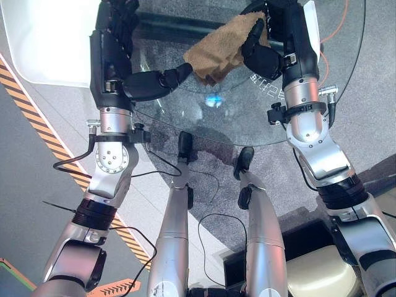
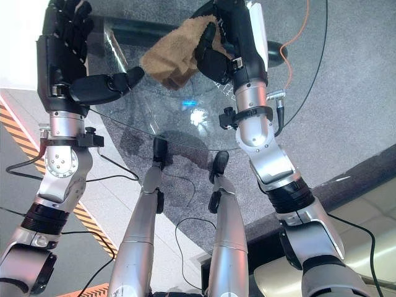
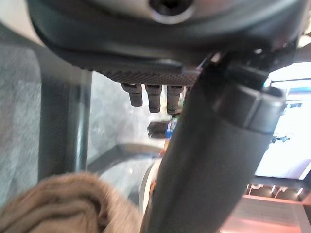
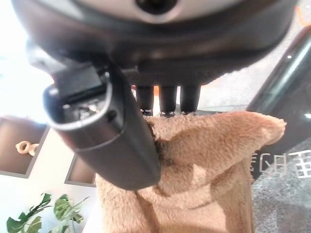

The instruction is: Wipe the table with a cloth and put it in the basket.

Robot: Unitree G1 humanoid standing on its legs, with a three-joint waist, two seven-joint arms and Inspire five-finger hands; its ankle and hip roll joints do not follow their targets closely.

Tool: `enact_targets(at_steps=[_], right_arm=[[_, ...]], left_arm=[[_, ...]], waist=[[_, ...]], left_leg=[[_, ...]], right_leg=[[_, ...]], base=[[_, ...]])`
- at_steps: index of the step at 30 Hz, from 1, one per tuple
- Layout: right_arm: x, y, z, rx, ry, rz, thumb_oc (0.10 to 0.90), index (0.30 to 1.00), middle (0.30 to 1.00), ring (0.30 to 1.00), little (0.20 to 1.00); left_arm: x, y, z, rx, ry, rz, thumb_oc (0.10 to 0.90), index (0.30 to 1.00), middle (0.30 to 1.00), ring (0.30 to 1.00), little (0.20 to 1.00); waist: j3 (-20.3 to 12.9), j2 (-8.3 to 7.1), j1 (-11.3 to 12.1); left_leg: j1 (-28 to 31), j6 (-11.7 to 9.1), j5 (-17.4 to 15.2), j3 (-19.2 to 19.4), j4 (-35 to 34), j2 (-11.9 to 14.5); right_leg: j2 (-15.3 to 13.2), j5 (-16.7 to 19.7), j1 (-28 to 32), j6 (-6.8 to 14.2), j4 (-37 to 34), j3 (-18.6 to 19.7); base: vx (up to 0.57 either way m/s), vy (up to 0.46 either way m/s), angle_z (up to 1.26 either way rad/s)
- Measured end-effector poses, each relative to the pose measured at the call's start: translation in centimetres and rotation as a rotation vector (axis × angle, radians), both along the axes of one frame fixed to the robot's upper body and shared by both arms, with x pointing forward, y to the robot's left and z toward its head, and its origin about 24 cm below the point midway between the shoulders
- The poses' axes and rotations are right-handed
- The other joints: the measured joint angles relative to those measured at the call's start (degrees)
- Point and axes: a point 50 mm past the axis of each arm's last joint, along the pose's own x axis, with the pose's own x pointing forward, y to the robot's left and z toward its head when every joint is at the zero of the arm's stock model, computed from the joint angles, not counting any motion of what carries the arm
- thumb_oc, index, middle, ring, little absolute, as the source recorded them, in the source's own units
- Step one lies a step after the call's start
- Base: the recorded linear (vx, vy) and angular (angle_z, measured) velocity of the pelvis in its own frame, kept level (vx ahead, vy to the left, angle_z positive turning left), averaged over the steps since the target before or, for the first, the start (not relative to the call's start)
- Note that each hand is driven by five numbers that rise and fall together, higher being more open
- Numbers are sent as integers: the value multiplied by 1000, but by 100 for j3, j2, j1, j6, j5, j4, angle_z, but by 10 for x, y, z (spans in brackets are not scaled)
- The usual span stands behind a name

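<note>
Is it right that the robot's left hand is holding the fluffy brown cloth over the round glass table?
Not quite. The right hand is holding the fluffy brown cloth over the round glass table, as the right wrist view shows. The left hand is open beside it.

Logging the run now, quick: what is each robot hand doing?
Left robot hand: open, holding nothing, thumb beside the cloth.
Right robot hand: shut on the cloth, over the glass table.
</note>
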Motion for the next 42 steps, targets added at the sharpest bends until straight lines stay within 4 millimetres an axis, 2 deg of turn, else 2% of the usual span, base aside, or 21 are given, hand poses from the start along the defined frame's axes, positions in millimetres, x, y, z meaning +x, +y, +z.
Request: enact_targets(at_steps=[10,16,22,29,37,42], right_arm=[[-2,0,2,-9,-13,14,100,300,300,300,200],[-12,7,9,-18,-59,64,100,300,300,300,200],[-16,10,12,-27,-79,100,100,300,300,300,200],[-15,11,11,-8,-47,143,100,300,300,300,200],[-14,14,9,10,-13,195,100,300,300,300,200],[-14,19,8,8,0,220,100,300,300,300,200]], left_arm=[[4,-11,-1,54,44,-47,800,900,900,900,900],[6,-14,2,63,51,-50,800,900,900,900,900],[8,-22,-4,76,84,-71,800,900,900,900,900],[10,-26,-5,77,104,-75,800,900,900,900,900],[12,-35,12,76,63,-94,800,900,900,900,900],[12,-37,14,73,59,-92,800,900,900,900,900]], waist=[[0,1,-9],[0,1,-24],[0,0,-34],[0,0,-160],[0,0,-185],[0,0,-185]], left_leg=[[36,1,2,72,-59,10],[49,2,4,81,-59,10],[103,4,6,102,-62,7],[115,8,10,106,-63,7],[129,7,10,126,-65,14],[137,7,11,132,-64,15]], right_leg=[[9,3,-30,5,6,66],[9,3,-28,5,13,76],[7,2,-10,5,56,81],[8,3,-10,4,78,92],[14,3,-10,4,76,123],[17,4,-8,4,84,138]], base=[[-3,8,-2],[0,0,0],[0,0,0],[0,0,0],[0,0,0],[0,0,0]])
